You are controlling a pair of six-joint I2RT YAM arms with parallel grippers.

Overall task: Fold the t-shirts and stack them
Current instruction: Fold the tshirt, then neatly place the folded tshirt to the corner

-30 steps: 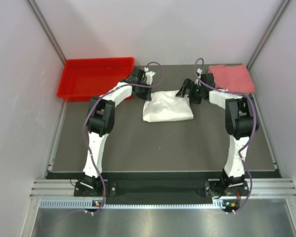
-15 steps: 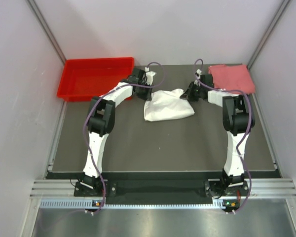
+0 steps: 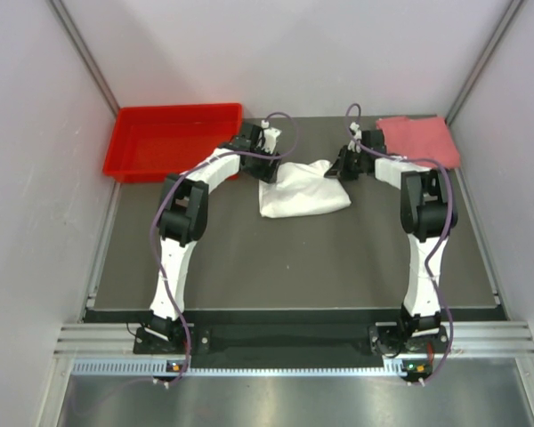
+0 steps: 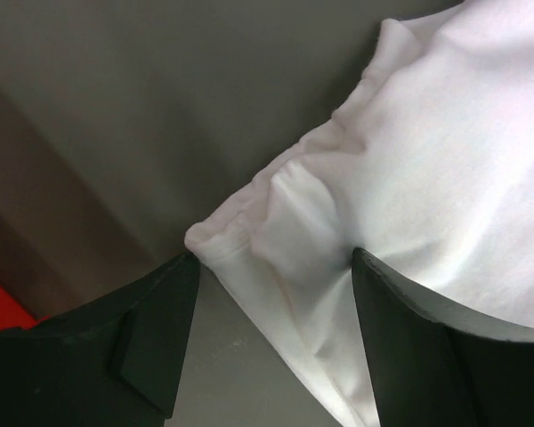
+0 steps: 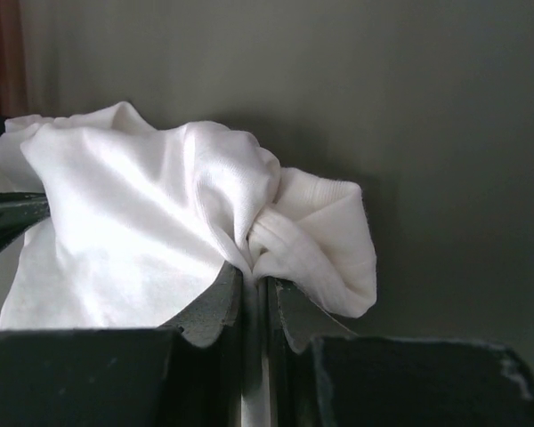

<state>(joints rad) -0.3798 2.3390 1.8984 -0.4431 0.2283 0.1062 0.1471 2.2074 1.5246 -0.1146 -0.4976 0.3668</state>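
One white cloth t-shirt [image 3: 303, 189] is pinched by the right gripper [image 5: 254, 289], the left gripper [image 4: 271, 289] held open; one folded pink cloth t-shirt [image 3: 416, 140] is seen

arms [image 3: 169, 267]: white, black joints | cables [image 3: 154, 233]: purple | claws [image 4: 274, 267]: black

The crumpled t-shirt [image 3: 303, 191] is laid mid-worktop [image 3: 294, 267], toward the far edge. The folded t-shirt [image 3: 418, 140] is placed in the far right corner, well apart from it. The bin [image 3: 169, 142] is set at the far left corner, seemingly overhanging the left edge. The left gripper [image 3: 269, 172] and right gripper [image 3: 335, 169] are stationed at the crumpled t-shirt's far corners.
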